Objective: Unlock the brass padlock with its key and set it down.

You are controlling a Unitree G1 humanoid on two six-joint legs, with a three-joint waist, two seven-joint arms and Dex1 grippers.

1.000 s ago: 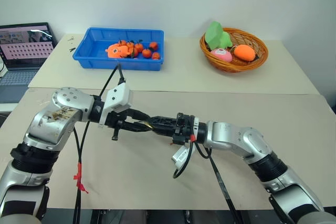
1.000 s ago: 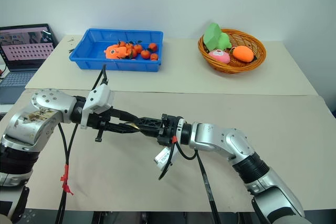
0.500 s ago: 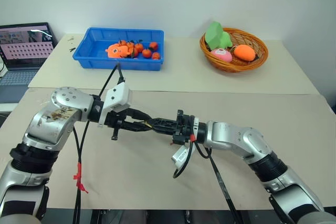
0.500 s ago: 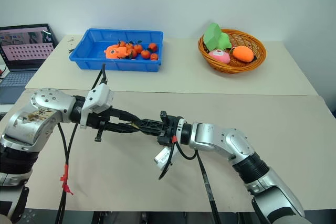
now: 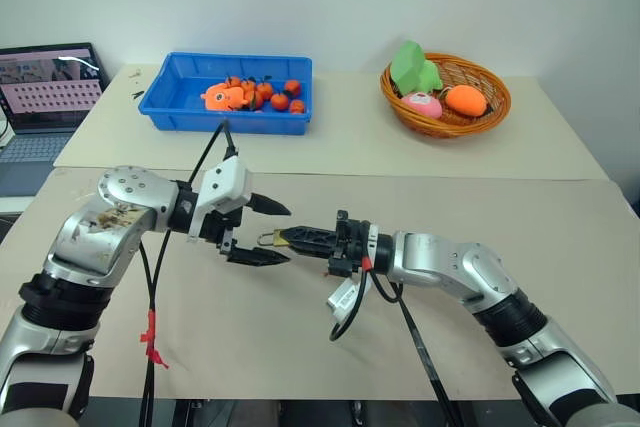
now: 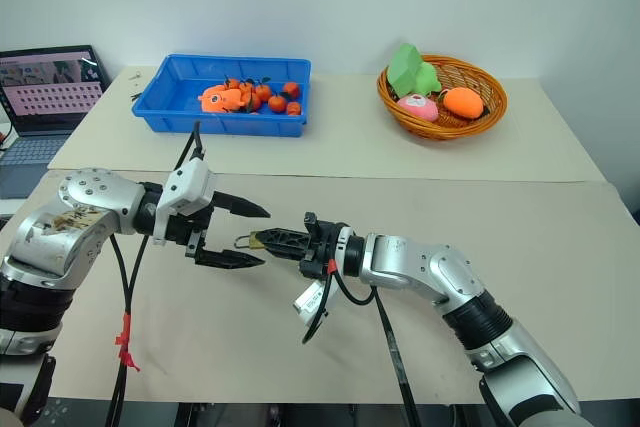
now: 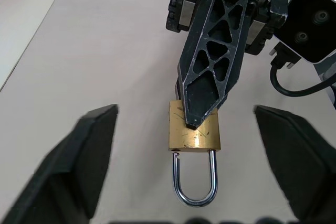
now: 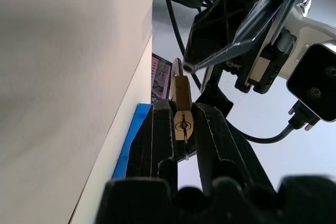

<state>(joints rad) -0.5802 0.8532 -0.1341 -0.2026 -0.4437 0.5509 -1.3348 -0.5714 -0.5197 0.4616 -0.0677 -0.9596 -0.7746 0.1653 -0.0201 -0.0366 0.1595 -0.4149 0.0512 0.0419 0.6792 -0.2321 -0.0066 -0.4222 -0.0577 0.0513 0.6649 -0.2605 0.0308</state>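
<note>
The brass padlock [image 7: 194,132] hangs in the air over the tan table [image 5: 300,347], its silver shackle [image 7: 195,190] pointing toward my left gripper. My right gripper [image 8: 182,109] is shut on the padlock's body, and the keyhole face [image 8: 182,125] shows between its fingers with the key in it. One shackle leg seems to end just off the body. My left gripper [image 5: 288,235] is open, one finger [image 5: 268,208] above and one [image 5: 258,257] below the padlock, touching neither it nor the right gripper. The key is seen edge-on.
A blue bin [image 5: 170,107] of small orange things stands at the back left. A wicker basket [image 5: 440,127] of toys stands at the back right. A laptop [image 5: 45,87] sits at the far left. Black cables hang under both arms.
My left gripper has opened; its fingers, earlier closed at the padlock by the right fingertips, now stand spread above and below it. Both arms stayed in place.
</note>
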